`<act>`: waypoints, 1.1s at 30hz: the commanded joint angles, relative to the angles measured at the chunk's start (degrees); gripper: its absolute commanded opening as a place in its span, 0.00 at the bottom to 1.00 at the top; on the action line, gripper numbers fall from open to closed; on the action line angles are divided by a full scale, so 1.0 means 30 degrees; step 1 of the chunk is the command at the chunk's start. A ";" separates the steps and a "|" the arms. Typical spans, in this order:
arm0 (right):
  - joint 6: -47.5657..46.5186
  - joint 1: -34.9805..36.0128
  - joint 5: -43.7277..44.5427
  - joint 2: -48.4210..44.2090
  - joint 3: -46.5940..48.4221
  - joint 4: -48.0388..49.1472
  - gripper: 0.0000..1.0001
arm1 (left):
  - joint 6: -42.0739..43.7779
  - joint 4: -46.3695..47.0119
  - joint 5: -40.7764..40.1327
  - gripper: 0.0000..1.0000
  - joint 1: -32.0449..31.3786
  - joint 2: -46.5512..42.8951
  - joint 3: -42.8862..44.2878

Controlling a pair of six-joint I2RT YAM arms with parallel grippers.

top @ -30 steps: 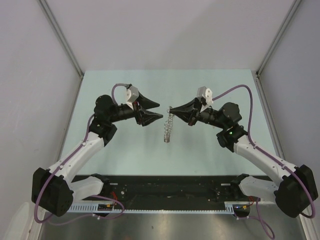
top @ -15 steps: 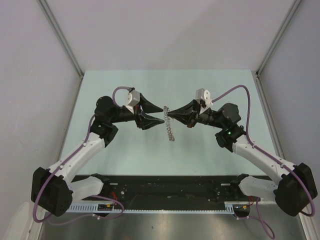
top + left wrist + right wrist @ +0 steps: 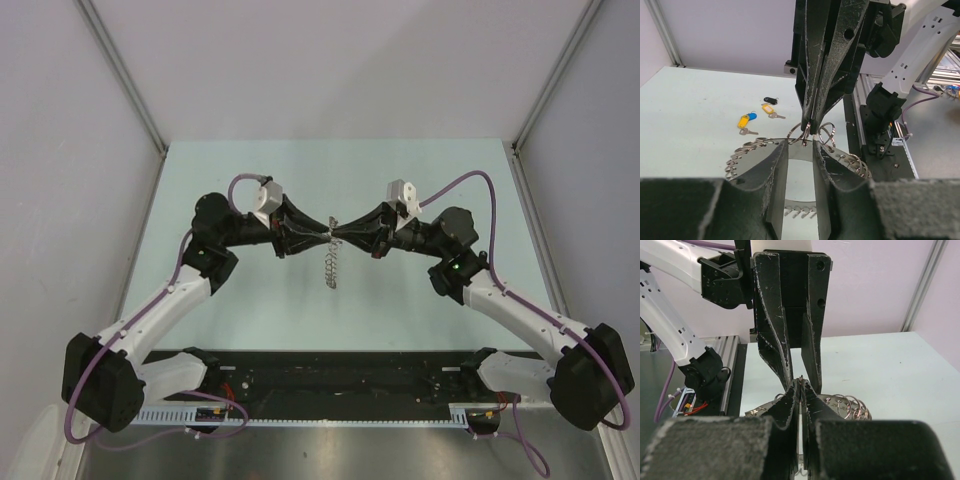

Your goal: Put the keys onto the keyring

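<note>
I'm securing the silvery coiled metal keyring (image 3: 742,152): right tool (image 3: 801,390) clamps it, left tool (image 3: 799,148) gapes astride; next, close left.

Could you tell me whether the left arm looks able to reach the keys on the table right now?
Probably not at once: the left gripper is up at the keyring, jaws apart, where the right gripper pinches it in mid-air. The keys lie uncovered on the table beyond.
</note>
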 commanded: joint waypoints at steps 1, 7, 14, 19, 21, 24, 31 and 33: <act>-0.0012 0.0110 -0.0010 -0.0049 0.0456 0.1463 0.00 | -0.0120 -0.0094 0.0702 0.29 -0.0211 0.0110 0.0467; -0.0071 0.0198 -0.0039 -0.0019 0.0485 0.1551 0.00 | -0.0090 -0.0359 0.0760 0.25 -0.0358 0.0256 0.0613; -0.0101 0.0344 -0.0098 0.0127 0.0486 0.1522 0.00 | -0.0207 -0.0360 0.0760 0.23 -0.0358 0.0227 0.0643; -0.0130 0.0520 -0.0040 0.0214 0.0456 0.1639 0.00 | -0.0266 -0.0272 0.0643 0.20 -0.0416 0.0140 0.0643; -0.0129 0.0549 -0.0068 0.0273 0.0486 0.1639 0.00 | -0.0295 -0.0242 0.0585 0.17 -0.0388 0.0139 0.0614; -0.0188 0.0638 -0.0069 0.0361 0.0486 0.1581 0.00 | -0.0412 -0.0038 0.0497 0.12 -0.0417 0.0051 0.0556; -0.0510 0.0667 0.0749 -0.0106 0.0573 -0.0345 0.05 | 0.0873 -0.1672 -0.0497 0.00 -0.0416 -0.0212 0.0876; -0.1121 0.0638 0.1334 -0.0896 0.0690 -0.1693 0.21 | 0.2593 -0.4246 -0.1459 0.00 -0.0388 -0.0387 0.1578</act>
